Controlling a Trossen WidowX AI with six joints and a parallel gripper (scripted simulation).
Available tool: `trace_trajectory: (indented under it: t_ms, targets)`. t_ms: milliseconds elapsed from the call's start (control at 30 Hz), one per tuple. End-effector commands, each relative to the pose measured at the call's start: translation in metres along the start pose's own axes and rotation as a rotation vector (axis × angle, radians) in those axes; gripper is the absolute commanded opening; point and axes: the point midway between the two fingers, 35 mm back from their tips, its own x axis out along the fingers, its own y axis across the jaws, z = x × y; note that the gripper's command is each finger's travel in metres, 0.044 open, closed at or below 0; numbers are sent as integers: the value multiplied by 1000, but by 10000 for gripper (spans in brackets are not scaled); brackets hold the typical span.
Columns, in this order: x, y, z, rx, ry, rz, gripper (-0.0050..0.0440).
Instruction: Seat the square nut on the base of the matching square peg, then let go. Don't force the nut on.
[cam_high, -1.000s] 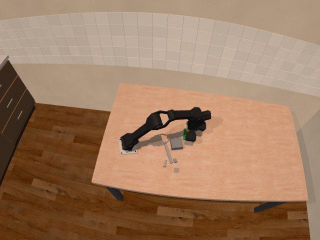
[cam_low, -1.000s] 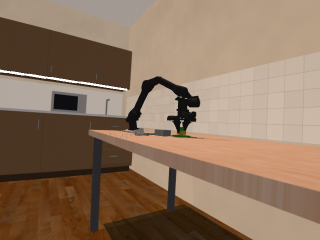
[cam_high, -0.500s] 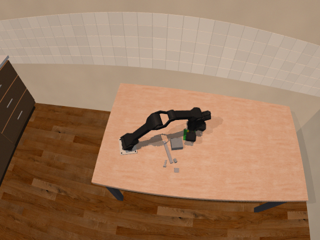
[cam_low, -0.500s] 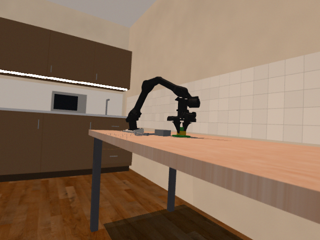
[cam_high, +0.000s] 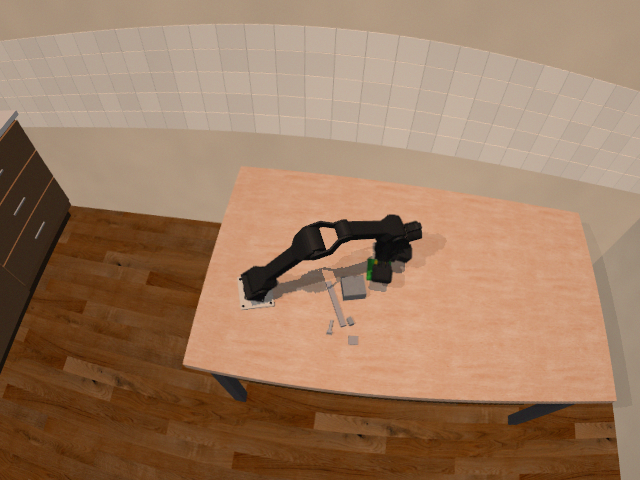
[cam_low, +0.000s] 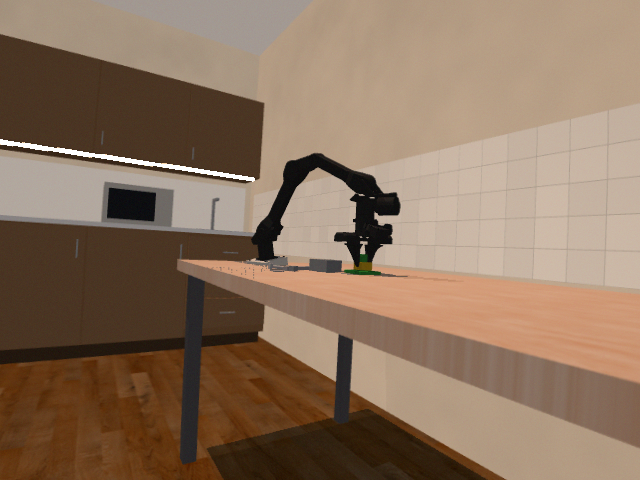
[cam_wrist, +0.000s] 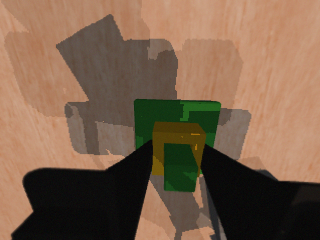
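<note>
- Your arm is reaching from its white base plate (cam_high: 266, 303) at the left, out across the table (cam_high: 465, 310).
- A grey strip (cam_high: 336, 304) and grey block (cam_high: 354, 287) are lying between the base and your gripper (cam_wrist: 175, 152).
- Your jaws are clamping the yellow nut (cam_wrist: 159, 150) from both sides.
- The nut is sitting around the green peg (cam_wrist: 180, 167), above the peg's green base (cam_wrist: 150, 117).
- How far down the nut is riding, you cannot tell.
</note>
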Motion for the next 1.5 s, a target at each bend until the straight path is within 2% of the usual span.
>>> trace_trajectory:
  t_ms: [0,100,700,833,1033,1100,1233,1467]
  targets:
    - [-12,0,5,6,-30,15,192]
    - [-12,0,5,6,-30,15,260]
    - [-13,0,5,6,-30,15,260]
    - [-33,1,7,4,-29,14,260]
    - [-97,4,11,1,-47,23,260]
    - [-97,4,11,1,-47,23,260]
    - [-117,0,3,-7,-23,10,260]
    - [-119,0,3,-8,-22,9,260]
